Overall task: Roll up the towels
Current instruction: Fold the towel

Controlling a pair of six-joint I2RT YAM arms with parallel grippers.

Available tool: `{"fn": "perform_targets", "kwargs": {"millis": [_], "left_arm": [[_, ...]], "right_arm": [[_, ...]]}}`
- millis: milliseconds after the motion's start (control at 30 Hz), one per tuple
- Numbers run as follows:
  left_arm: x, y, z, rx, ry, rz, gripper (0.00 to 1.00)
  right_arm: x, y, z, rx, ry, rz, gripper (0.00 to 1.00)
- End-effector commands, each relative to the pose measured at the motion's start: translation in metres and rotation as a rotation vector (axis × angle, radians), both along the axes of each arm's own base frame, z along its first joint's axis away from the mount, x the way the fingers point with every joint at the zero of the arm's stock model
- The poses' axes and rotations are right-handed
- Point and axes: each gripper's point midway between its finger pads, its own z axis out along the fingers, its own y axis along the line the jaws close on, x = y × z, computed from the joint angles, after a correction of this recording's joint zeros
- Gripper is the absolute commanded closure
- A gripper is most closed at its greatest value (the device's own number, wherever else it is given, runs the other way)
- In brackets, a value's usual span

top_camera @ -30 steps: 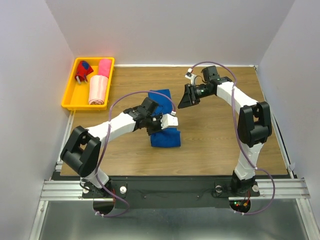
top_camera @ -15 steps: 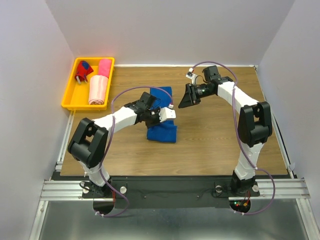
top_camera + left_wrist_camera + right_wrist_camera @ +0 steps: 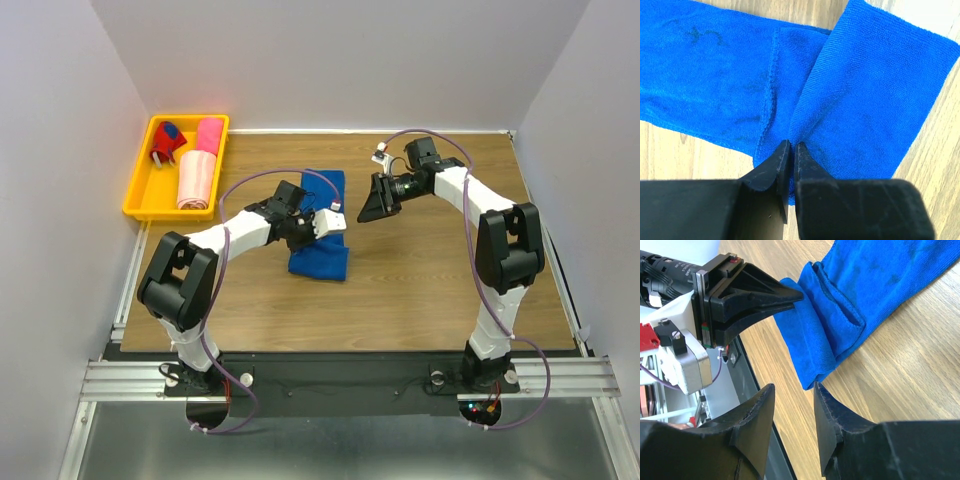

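Rolling of the blue towel (image 3: 320, 262) looks barely begun. The left gripper (image 3: 791, 150) is clamped on it, its jaws pressed nearly together with a pinch of blue pile between the tips. Directly ahead of those tips one end of the towel is doubled back over the rest. In the left wrist view the flap lies at a slant to the right of the fingers. The single layer runs off to their left, flat on the table (image 3: 430, 280). That amounts to one loose fold, not a tight turn, so most of the length is unrolled.

The right gripper (image 3: 793, 387) holds nothing. Its jaws stand apart with bare wood showing between them. The folded edge of the towel lies just beyond its fingertips, and the left gripper's tips bite that edge a little further ahead. From above, it hovers just beside the towel, facing the left gripper across it.

Well away from both grippers, far out past the left arm's elbow, the yellow tray (image 3: 140, 190) holds the hot pink towel (image 3: 209, 133) and the pale pink towel (image 3: 197, 180). Both look like finished rolls lying lengthwise, which would leave only the blue one. A small red and blue item (image 3: 168, 145) sits beside them; what it is cannot be told.
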Motion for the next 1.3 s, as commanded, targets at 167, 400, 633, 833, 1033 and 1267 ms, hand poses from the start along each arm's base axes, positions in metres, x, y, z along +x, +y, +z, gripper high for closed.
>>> {"fn": "perform_targets", "kwargs": {"millis": [167, 400, 633, 833, 1033, 1267], "left_arm": [[0.011, 0.001, 0.031, -0.073, -0.060, 0.033, 1.00], [0.009, 0.007, 0.033, -0.063, -0.068, 0.029, 1.00], [0.012, 0.013, 0.023, -0.051, -0.067, 0.045, 1.00], [0.018, 0.021, 0.013, -0.042, -0.066, 0.073, 1.00], [0.021, 0.024, 0.004, -0.014, -0.065, 0.066, 0.92], [0.026, 0.019, 0.018, -0.033, -0.048, 0.085, 0.64]], "right_arm": [[-0.007, 0.003, 0.021, 0.043, -0.053, 0.028, 0.58], [-0.008, 0.003, 0.019, 0.044, -0.053, 0.032, 0.58], [-0.011, 0.002, 0.017, 0.041, -0.048, 0.034, 0.58], [-0.011, 0.002, 0.015, 0.038, -0.044, 0.034, 0.58], [-0.012, 0.002, 0.014, 0.041, -0.040, 0.037, 0.58], [-0.011, 0.006, 0.019, 0.054, -0.042, 0.046, 0.58]]}}
